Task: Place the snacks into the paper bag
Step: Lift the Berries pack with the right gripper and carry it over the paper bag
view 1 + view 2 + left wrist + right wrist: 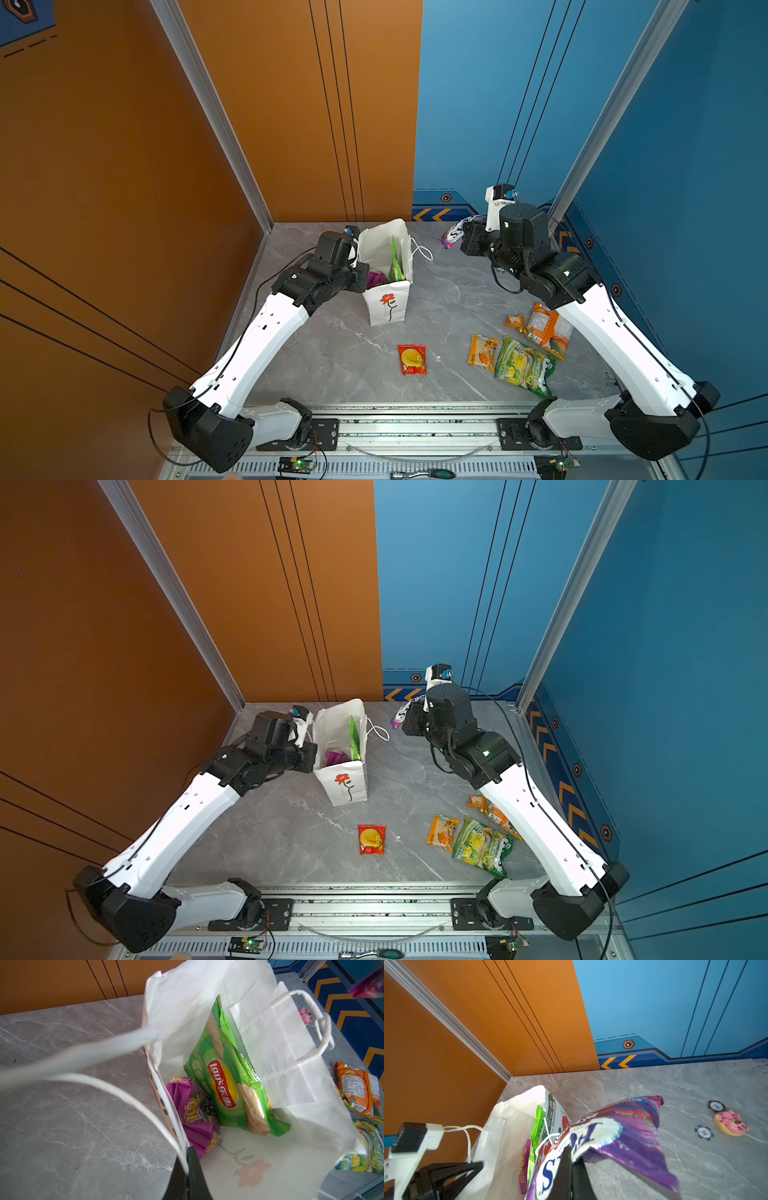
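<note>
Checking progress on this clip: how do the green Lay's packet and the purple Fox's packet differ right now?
The green Lay's packet sits inside the paper bag; the purple Fox's packet is outside it, above the table. The Lay's packet stands on edge, ungripped; the Fox's packet is pinched in the shut right claw. Both are crinkly plastic snack packets.

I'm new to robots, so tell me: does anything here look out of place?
Yes. A pink toy and two poker chips lie together on the table; they are not food like the rest.
</note>
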{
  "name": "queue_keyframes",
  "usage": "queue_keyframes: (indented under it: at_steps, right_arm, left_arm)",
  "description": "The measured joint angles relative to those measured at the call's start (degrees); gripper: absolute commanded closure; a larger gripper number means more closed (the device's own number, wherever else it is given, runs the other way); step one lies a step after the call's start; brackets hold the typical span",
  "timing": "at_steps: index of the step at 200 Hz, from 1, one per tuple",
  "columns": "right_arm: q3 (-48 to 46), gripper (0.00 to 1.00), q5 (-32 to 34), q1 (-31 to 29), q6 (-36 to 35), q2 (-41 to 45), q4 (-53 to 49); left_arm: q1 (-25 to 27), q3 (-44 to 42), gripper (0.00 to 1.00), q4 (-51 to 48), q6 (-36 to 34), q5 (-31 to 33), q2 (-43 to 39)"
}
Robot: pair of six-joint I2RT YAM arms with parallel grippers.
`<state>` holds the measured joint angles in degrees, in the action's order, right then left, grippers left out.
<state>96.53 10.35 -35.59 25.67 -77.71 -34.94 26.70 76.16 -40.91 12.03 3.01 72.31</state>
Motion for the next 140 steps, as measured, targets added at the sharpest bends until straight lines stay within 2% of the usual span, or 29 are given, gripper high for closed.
queue_keyframes:
  at_steps: [45,85,140]
  right_arm:
    - [12.61,1.00,-2.80,-3.06,-3.85,-7.67,-2.91]
    - [23.23,1.00,-5.31,-8.87,-8.04,-15.06,-6.08]
    - [31.10,1.00,-7.58,-12.87,-13.07,-22.18,-11.15]
  left_arm:
    - [0.00,0.00,1.00,0.00,0.00,0.00,0.00]
    - [0.11,0.00,1.00,0.00,0.00,-0.02,0.00]
    - [0.15,0.00,1.00,0.00,-0.02,0.00,0.00]
